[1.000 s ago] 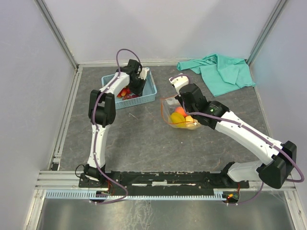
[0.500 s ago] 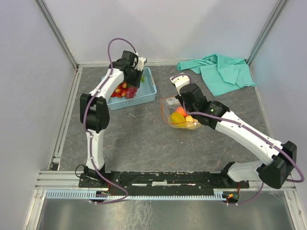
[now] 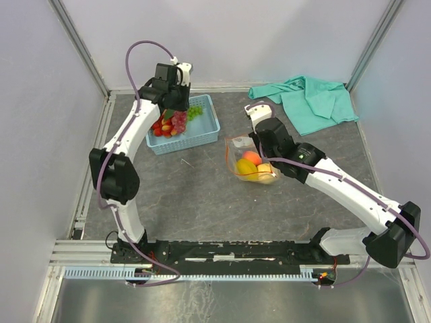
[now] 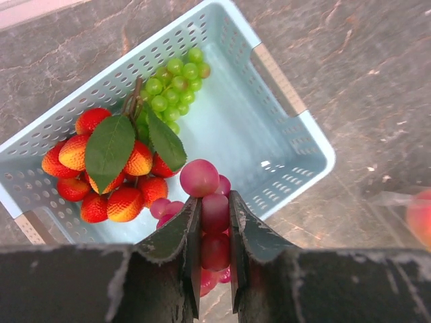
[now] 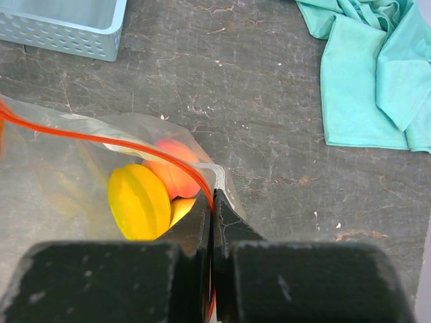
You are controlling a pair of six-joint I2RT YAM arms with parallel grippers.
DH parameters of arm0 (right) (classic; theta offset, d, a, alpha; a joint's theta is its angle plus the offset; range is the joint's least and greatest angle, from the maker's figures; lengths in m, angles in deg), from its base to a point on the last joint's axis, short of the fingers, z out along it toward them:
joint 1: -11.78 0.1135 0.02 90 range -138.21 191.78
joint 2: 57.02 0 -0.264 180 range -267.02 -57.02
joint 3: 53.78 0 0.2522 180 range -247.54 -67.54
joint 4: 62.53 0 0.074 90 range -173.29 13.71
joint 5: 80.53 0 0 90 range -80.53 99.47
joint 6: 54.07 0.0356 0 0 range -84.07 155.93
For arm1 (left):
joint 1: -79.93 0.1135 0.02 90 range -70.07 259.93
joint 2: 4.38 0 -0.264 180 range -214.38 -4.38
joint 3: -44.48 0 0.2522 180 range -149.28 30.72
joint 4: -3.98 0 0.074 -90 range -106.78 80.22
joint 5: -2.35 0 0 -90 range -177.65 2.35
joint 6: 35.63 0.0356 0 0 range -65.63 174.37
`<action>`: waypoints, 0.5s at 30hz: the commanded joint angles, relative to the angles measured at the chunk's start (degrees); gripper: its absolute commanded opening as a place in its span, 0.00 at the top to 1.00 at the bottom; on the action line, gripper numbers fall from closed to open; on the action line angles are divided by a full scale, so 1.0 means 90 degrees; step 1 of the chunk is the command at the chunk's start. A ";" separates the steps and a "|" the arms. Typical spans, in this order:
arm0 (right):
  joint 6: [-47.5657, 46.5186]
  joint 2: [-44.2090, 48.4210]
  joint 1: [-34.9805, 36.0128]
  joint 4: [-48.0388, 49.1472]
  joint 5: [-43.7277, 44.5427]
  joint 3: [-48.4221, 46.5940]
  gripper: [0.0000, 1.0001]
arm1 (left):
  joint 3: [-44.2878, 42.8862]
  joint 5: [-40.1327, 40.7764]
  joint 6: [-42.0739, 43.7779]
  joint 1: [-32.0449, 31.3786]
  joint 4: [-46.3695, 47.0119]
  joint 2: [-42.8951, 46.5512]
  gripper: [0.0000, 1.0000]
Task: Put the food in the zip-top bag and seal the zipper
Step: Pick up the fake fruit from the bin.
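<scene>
Where pale walls [image 3: 269, 40] ring the dark table [image 3: 202, 195], our left gripper [image 4: 214, 202] clamps purple grapes [image 4: 199, 177] (above the basket [image 4: 269, 70]). Our right gripper [image 5: 212, 202] pinches the zipper [image 5: 135, 146]

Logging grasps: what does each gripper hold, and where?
Left gripper: purple plastic grape bunch, pinched mid-cluster. Right gripper: clear zip-top bag, by its red-orange zipper strip.

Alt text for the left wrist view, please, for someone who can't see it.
The left hand grips a bunch of purple grapes over a light blue basket. A red strawberry bunch with green leaves and some green grapes lie in the basket, which sits on a dark marbled table.
</scene>
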 commanded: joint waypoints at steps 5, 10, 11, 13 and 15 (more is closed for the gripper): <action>0.0782 0.0118 -0.0019 0.0495 0.0086 0.0033 0.99 | 0.1161 -0.0797 -0.1309 -0.0181 0.1433 0.1819 0.97; 0.1050 0.0064 -0.0024 0.0555 -0.0014 0.0069 0.99 | 0.1903 -0.1245 -0.1816 -0.0360 0.1961 0.2904 0.97; 0.1087 0.0062 -0.0023 0.0573 -0.0037 0.0091 0.99 | 0.2037 -0.1293 -0.1919 -0.0427 0.2066 0.3108 0.97; 0.1174 0.0059 -0.0023 0.0607 -0.0089 0.0132 0.99 | 0.2303 -0.1305 -0.1986 -0.0635 0.2295 0.3507 0.97; 0.1260 0.0063 -0.0023 0.0644 -0.0162 0.0150 0.99 | 0.2571 -0.1203 -0.2003 -0.0932 0.2576 0.3881 0.97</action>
